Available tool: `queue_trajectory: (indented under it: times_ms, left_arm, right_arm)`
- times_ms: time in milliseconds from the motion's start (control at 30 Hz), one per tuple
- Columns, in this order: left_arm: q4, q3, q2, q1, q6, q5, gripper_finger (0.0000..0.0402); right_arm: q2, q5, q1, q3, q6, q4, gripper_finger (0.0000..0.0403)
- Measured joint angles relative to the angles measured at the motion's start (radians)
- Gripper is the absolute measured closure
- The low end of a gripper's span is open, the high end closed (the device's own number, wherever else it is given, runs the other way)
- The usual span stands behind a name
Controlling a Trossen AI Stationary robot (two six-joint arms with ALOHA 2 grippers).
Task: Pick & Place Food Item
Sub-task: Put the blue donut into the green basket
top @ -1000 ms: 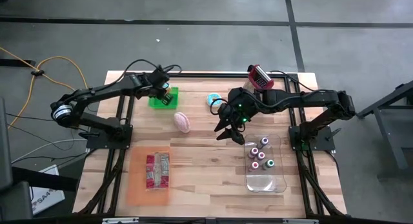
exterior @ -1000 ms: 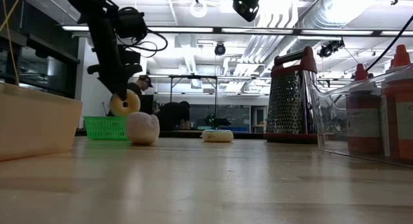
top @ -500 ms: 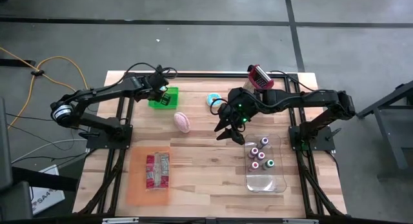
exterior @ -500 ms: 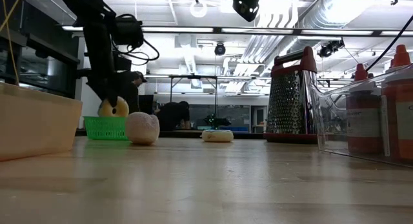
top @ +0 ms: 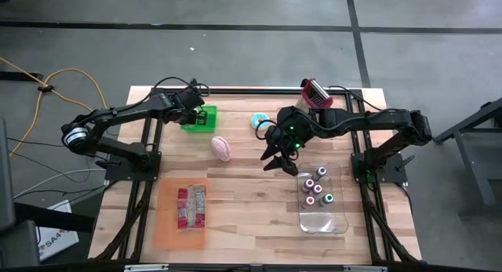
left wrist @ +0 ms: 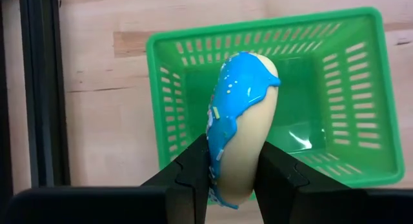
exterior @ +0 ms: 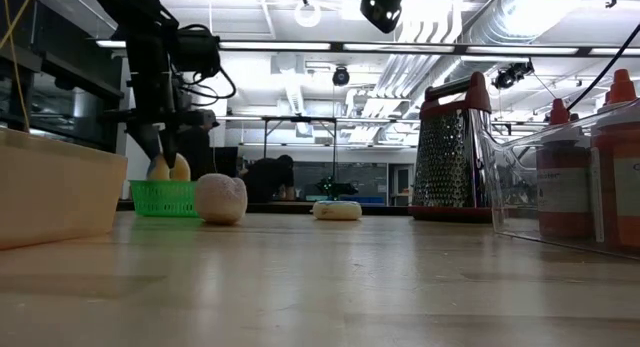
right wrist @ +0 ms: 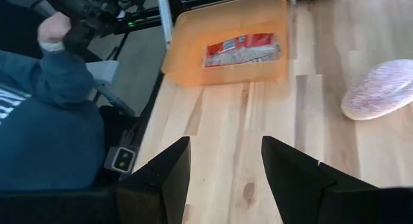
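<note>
A cream ring doughnut with blue icing [left wrist: 240, 124] is gripped on edge between the fingers of the left gripper [left wrist: 233, 175] and is held directly above the green slotted plastic basket [left wrist: 353, 101]. The right gripper [right wrist: 224, 166] is held over the wooden table [top: 251, 194] with its fingers spread and nothing between them.

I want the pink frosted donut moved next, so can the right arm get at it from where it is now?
Probably yes: the right claw hangs open, empty, and the pink frosted donut lies alone on bare wooden table beside it.
</note>
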Motion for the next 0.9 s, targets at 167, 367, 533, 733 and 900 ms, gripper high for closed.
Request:
queue_trajectory:
  times_ms: [167,367,533,733,900]
  left_arm:
    - [0.0,0.0,0.0,0.0,-0.008,0.003,0.031]
    - [0.008,0.0,0.0,0.023,-0.013,0.022,0.031]
    - [0.032,0.0,0.001,0.063,-0.007,0.073,0.031]
    - [0.05,0.0,0.001,0.126,0.043,0.134,0.031]
    - [0.046,0.0,0.001,0.195,0.077,0.202,0.031]
  right_arm:
    - [0.0,-0.043,0.0,0.0,0.0,0.0,0.0224]
    - [0.0,-0.044,0.0,0.0,-0.003,0.0,0.0224]
    - [0.0,-0.044,0.0,0.0,-0.003,0.0,0.0224]
    - [0.0,-0.037,0.0,0.0,-0.003,0.0,0.0224]
    - [0.0,-0.032,0.0,0.0,-0.003,0.0,0.0224]
